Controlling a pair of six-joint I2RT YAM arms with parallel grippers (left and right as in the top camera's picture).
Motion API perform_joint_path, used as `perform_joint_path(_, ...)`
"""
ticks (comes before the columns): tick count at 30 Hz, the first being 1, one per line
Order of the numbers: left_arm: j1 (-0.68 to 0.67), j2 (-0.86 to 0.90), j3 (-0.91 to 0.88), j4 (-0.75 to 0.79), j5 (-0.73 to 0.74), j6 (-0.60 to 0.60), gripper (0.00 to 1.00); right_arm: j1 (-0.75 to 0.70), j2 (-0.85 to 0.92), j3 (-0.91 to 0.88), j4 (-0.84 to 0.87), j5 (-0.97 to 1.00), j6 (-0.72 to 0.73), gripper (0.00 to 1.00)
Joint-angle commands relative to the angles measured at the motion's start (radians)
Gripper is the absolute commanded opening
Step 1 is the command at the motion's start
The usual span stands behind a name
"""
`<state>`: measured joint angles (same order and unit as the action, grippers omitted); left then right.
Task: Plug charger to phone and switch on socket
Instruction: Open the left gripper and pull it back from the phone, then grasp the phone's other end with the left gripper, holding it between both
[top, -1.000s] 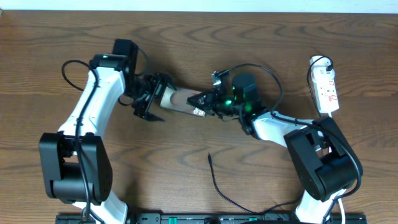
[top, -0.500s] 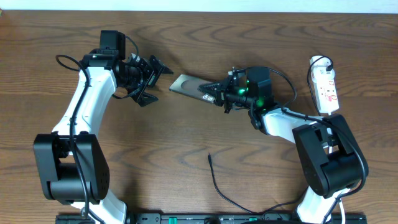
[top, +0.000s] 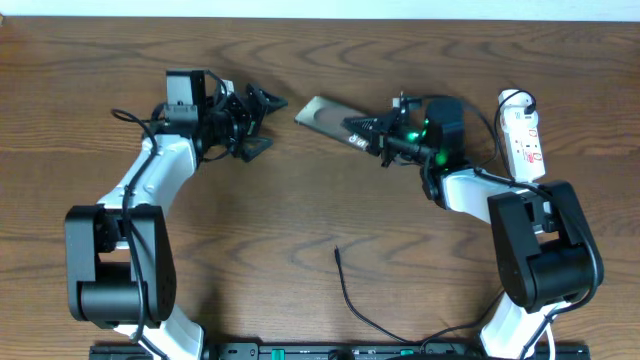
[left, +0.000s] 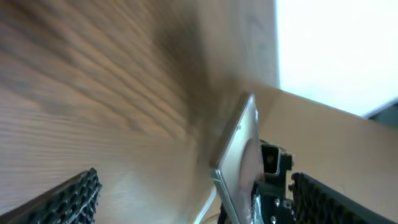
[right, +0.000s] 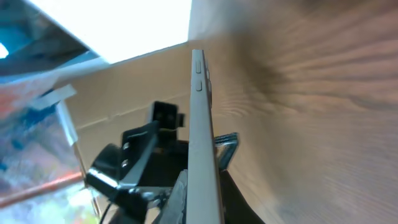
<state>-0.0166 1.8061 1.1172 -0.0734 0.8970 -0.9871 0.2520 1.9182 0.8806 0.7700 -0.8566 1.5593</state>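
The phone (top: 325, 115) hangs at the far middle of the bench (top: 300, 220), pinched at its right-hand end by the right claw (top: 362, 128), whose two fingers are closed tight on the slab's faces. The rest of the phone juts leftward from that grip, pale and greyish from overhead. In the right wrist view the phone (right: 202, 143) is seen edge-on, a thin light strip with its side buttons near the top, running up out of the claw with wood grain beyond it on the right. No part of it touches the wood. Facing it from the left, the left claw (top: 262, 122) is spread wide and empty, its fingertips pointing toward the phone's free end and standing just short of it, a small gap of bare wood between them. The left wrist view shows the phone (left: 239, 155) tilted beyond that claw's ribbed black pads (left: 68, 199), which sit well apart at the picture's lower corners and touch nothing. The charger (top: 350, 295) lies on the near side of the bench, its thin black cable curling up from the front edge to a plug tip (top: 337, 252) that rests loose on the wood, well apart from the phone. The socket (top: 524, 140), a white strip with red markings, lies lengthwise at the far right of the bench, also well apart from the phone.
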Motion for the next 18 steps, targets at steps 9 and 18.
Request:
perform_joint_path(9,0.002,-0.013,-0.100,0.343,0.117,-0.277,1.00,0.019,-0.006,0.009,0.061,-0.051,-0.041,0.01)
perform_joint_path(18,-0.003,-0.013,-0.201,0.671,0.104,-0.426,1.00,0.071,-0.006,0.009,0.167,0.030,0.044,0.01)
